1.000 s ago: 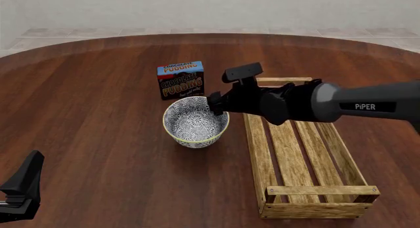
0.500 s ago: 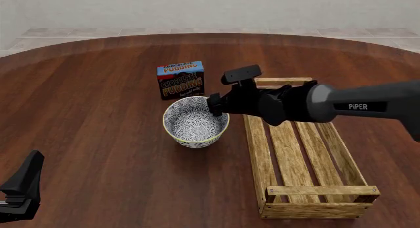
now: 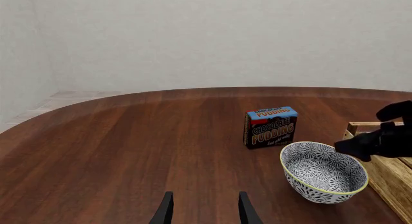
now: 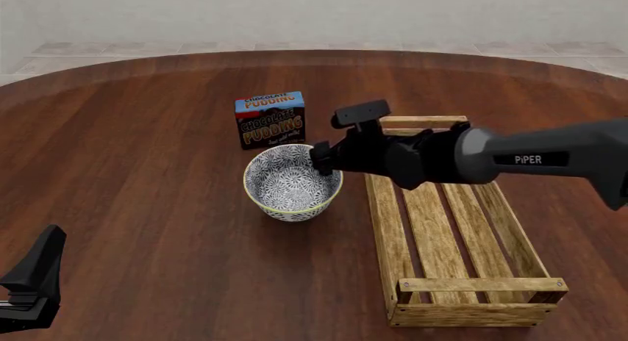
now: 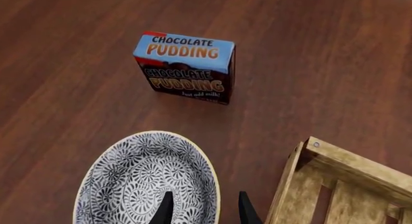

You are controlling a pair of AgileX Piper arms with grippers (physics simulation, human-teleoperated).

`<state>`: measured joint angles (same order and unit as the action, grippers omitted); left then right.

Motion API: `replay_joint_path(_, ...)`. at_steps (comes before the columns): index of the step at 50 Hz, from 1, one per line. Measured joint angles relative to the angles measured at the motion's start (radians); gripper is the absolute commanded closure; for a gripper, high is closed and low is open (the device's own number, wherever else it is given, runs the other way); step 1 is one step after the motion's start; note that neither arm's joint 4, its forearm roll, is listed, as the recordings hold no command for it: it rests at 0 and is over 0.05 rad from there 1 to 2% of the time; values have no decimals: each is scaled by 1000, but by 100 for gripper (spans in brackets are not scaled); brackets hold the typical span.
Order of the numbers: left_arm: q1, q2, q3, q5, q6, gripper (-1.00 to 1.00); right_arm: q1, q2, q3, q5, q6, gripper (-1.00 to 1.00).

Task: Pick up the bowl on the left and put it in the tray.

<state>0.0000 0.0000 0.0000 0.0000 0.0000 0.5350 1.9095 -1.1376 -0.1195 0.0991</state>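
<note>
The bowl (image 4: 291, 183) (image 3: 325, 173) (image 5: 144, 180), white with a dense dark floral pattern and a yellowish rim, stands on the table just left of the tray (image 4: 387, 223) (image 5: 341, 185), a long light-wood slatted crate. My right gripper (image 4: 322, 162) (image 5: 204, 212) is open over the bowl's right rim. One finger is inside the rim and the other outside it. My left gripper (image 3: 204, 214) is open and holds nothing, low at the near left corner (image 4: 34, 282), far from the bowl.
A chocolate pudding box (image 4: 270, 120) (image 3: 270, 127) (image 5: 186, 67) stands upright just behind the bowl. The right arm (image 4: 510, 161) stretches across the far end of the tray. The round wooden table (image 4: 147, 172) spreads to the left.
The right arm has sunk slightly toward the bowl's rim. The bowl, the box and the left arm have not moved.
</note>
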Motion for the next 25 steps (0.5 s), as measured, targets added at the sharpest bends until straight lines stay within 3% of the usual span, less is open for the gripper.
replay_joint_path(25, 0, 0, 0, 0, 0, -100, -4, 34, -8, -12, -2, -100)
